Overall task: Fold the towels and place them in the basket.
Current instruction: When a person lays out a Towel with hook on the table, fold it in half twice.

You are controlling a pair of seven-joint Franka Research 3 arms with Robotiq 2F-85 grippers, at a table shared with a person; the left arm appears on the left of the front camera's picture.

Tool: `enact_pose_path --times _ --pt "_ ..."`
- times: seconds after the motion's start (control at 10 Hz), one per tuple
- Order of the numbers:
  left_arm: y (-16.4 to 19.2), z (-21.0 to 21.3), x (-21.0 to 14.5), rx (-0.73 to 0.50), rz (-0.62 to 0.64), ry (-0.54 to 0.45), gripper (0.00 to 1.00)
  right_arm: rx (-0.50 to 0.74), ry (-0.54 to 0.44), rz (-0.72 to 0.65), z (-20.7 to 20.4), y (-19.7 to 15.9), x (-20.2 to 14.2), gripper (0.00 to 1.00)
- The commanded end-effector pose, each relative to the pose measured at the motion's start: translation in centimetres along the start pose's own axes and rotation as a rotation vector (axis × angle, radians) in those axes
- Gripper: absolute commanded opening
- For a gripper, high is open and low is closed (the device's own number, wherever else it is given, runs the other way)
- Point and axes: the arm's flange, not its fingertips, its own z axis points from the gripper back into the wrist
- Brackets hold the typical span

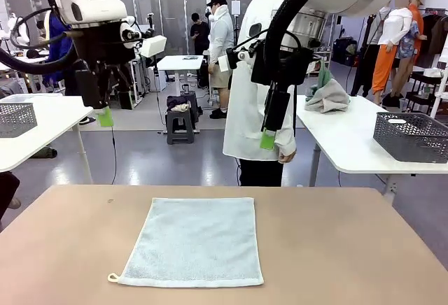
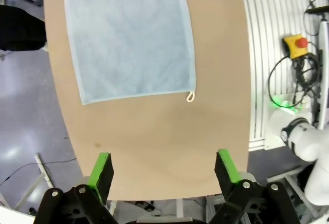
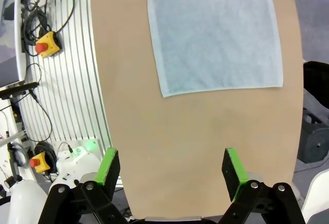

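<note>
A pale blue-grey towel (image 1: 192,242) lies flat and unfolded on the tan table (image 1: 350,249), its corner loop (image 1: 112,277) at the near left. My left gripper (image 1: 103,114) hangs open high above the table's far left. My right gripper (image 1: 267,139) hangs open high above the far edge, right of the middle. From the left wrist, the towel (image 2: 131,39) lies far below the open left gripper (image 2: 163,167). The right wrist view has the towel (image 3: 216,34) beyond the open right gripper (image 3: 172,167). A dark grey basket (image 1: 411,136) stands on a white side table at the right.
A person in a white coat (image 1: 245,109) stands at the table's far edge, partly behind my right arm. A heap of grey and green cloth (image 1: 325,95) lies on the right side table. A paler grey mesh basket (image 1: 15,118) sits on a white table at the left.
</note>
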Motion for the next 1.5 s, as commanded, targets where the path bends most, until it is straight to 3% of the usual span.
enact_pose_path --times 0.0,0.3,0.6,1.2,1.4 --pt "-0.9 -5.2 0.4 0.008 0.035 -0.029 1.00 0.004 -0.016 -0.017 -3.4 -0.3 -0.1 1.00" --pt "-1.8 -13.1 1.4 -0.039 0.104 0.001 1.00 -0.009 0.011 -0.072 -9.4 0.0 -0.4 1.00" --pt "-3.4 -19.2 0.2 -0.052 0.157 -0.017 1.00 -0.025 0.059 0.011 -15.9 -0.5 -0.5 1.00" --pt "-7.2 -28.3 -1.1 0.022 0.163 0.080 1.00 -0.047 0.106 0.064 -25.9 1.1 -2.5 1.00" --pt "-9.1 -30.0 -1.2 0.031 0.178 0.063 1.00 -0.015 0.099 0.056 -27.8 2.3 -3.4 1.00"
